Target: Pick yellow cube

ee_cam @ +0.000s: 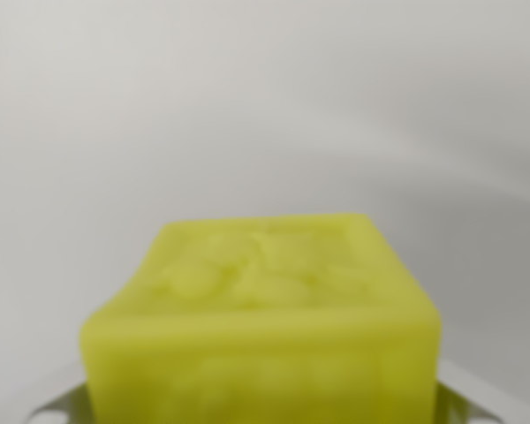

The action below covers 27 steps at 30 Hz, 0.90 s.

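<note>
Filling the lower middle of the wrist view, blurred and very close: yellow cube [263, 327], moulded top face up, pale grey surround behind. Flanked at the bottom corners by pale finger [57, 402] tips of the hand [263, 408], one each side. Probably closed on it, contact itself not visible, so cannot tell.

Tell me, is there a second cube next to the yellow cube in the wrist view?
No, only the yellow cube shows, against a plain pale background.
</note>
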### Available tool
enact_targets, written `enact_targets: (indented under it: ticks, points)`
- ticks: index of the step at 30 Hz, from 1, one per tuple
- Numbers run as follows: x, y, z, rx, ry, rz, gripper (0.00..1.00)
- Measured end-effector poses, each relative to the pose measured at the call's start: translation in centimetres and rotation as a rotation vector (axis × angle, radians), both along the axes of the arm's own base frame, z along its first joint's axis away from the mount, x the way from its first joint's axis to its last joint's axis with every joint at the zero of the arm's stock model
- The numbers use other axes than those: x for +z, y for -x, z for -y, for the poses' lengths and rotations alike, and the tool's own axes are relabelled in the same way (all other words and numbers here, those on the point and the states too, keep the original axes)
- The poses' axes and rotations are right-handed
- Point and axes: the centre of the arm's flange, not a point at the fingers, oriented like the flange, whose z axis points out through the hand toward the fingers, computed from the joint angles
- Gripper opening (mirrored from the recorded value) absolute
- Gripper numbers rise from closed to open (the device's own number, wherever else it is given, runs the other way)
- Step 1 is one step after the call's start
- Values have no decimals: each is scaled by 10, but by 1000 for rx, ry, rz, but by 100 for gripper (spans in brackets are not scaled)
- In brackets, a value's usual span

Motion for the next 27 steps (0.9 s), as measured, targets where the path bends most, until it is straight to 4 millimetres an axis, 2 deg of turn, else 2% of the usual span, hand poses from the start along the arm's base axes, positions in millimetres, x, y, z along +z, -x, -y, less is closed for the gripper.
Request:
enact_targets:
  ticks: [27]
  points:
    - [68,0,0,0,0,0,0]
